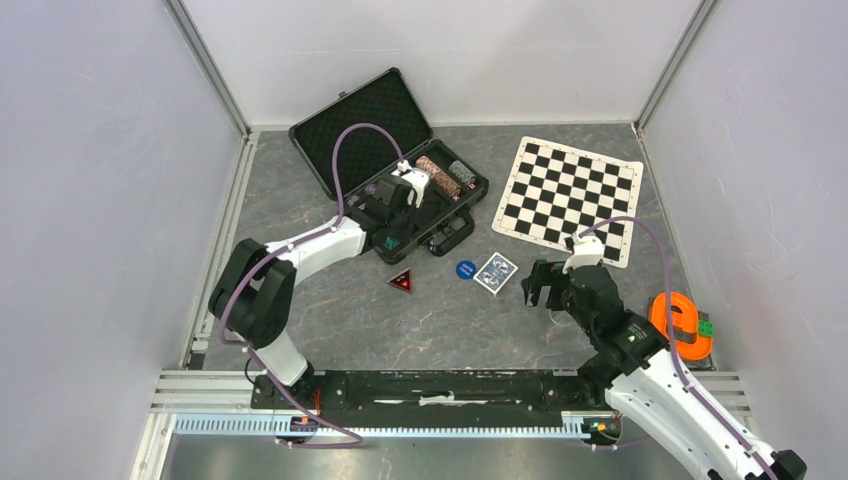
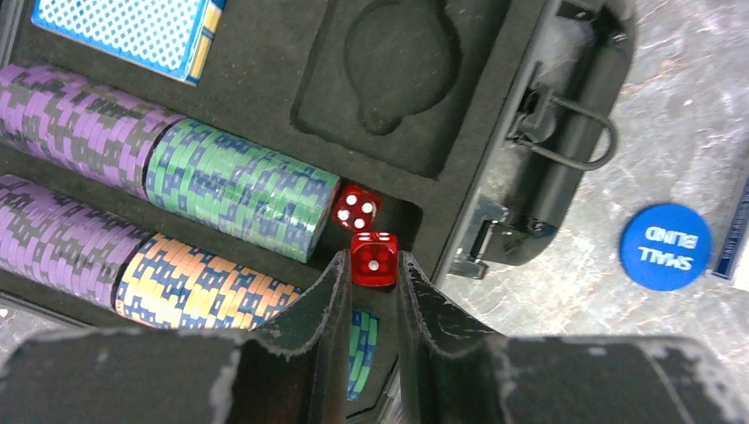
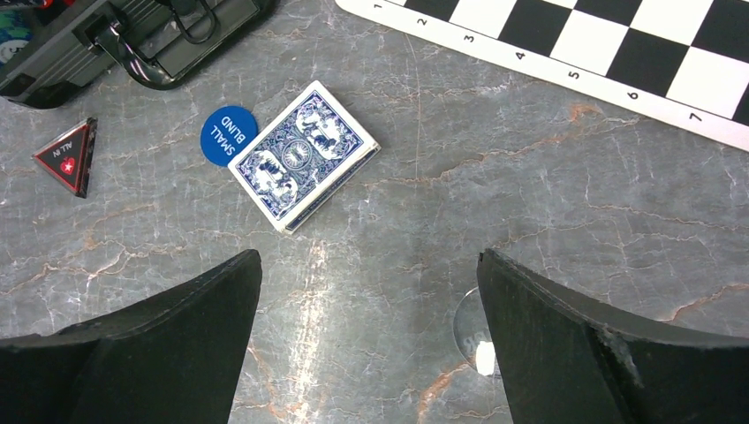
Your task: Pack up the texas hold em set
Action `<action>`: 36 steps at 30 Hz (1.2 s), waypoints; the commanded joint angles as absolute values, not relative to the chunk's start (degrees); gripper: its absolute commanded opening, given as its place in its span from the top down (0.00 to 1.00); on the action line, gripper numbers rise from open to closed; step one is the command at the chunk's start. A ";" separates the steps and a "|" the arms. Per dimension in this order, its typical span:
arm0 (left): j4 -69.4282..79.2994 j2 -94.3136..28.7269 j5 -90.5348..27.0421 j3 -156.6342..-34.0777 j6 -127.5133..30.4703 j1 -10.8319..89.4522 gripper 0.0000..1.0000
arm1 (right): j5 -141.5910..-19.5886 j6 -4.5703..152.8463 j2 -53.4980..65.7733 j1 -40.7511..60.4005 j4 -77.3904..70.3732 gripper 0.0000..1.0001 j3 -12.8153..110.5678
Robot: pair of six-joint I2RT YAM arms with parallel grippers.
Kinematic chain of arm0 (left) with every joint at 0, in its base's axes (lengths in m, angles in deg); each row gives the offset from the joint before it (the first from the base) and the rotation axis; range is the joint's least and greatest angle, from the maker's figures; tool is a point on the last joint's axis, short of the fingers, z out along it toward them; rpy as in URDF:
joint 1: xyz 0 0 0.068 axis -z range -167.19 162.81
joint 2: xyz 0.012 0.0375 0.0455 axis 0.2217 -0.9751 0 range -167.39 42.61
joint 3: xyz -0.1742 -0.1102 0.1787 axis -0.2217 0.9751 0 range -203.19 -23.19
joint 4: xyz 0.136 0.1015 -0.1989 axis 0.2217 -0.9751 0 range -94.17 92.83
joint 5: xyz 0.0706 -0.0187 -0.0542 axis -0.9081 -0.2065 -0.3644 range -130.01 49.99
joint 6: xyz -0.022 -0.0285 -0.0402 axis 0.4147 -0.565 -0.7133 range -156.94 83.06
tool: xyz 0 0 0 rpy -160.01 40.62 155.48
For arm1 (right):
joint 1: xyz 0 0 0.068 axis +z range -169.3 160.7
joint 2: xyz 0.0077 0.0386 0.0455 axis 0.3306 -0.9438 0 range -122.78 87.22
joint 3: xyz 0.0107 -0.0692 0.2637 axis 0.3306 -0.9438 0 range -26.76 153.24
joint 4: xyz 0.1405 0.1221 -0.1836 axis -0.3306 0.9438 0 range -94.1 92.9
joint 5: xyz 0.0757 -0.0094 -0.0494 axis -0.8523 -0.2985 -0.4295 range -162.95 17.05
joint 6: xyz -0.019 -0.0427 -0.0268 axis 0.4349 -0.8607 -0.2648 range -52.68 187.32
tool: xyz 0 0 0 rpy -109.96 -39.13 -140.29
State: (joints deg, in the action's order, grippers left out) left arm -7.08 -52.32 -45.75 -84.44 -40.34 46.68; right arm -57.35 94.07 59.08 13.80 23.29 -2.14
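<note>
With chips (image 2: 238, 185) already in the briefcase (image 2: 565, 132) and your left gripper (image 2: 371, 284) pinching a red die (image 2: 374, 254) above it, the deck (image 3: 302, 155) and blue button (image 3: 227, 134) await your wide-open, empty right gripper (image 3: 371, 296).

The table (image 3: 530, 177) looks like grey marbled stone, smooth with a soft shine. The foam lining (image 2: 265, 79) of the briefcase (image 2: 499, 132) is matt black and slightly rough. The red dice (image 2: 374, 259) are glossy, half-clear plastic. The card deck (image 3: 303, 155) is glossy printed paper. The fingers (image 2: 322, 309) of the left gripper (image 2: 371, 269) are matt black with frayed edges.
</note>
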 commanded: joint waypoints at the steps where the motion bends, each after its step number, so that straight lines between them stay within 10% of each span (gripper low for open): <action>1: -6.92 -54.13 -49.59 -86.57 -37.43 46.67 0.71 | -56.65 94.48 58.55 13.77 21.48 0.02 -2.50; 18: -4.00 -45.59 -42.79 -83.61 -41.82 49.90 0.39 | -58.19 94.74 54.94 13.75 19.78 0.02 -3.12; 22: 0.63 -38.85 -45.68 -79.53 -45.17 53.38 0.01 | -56.91 95.67 53.76 13.77 19.87 0.02 -3.02; 29: 14.69 -26.09 -63.05 -64.42 -59.92 53.15 0.00 | -46.00 104.25 49.61 13.75 26.73 0.02 0.39; 36: 5.52 -31.81 -45.31 -70.79 -55.91 55.22 0.01 | -44.96 104.69 49.07 13.85 26.91 0.02 0.30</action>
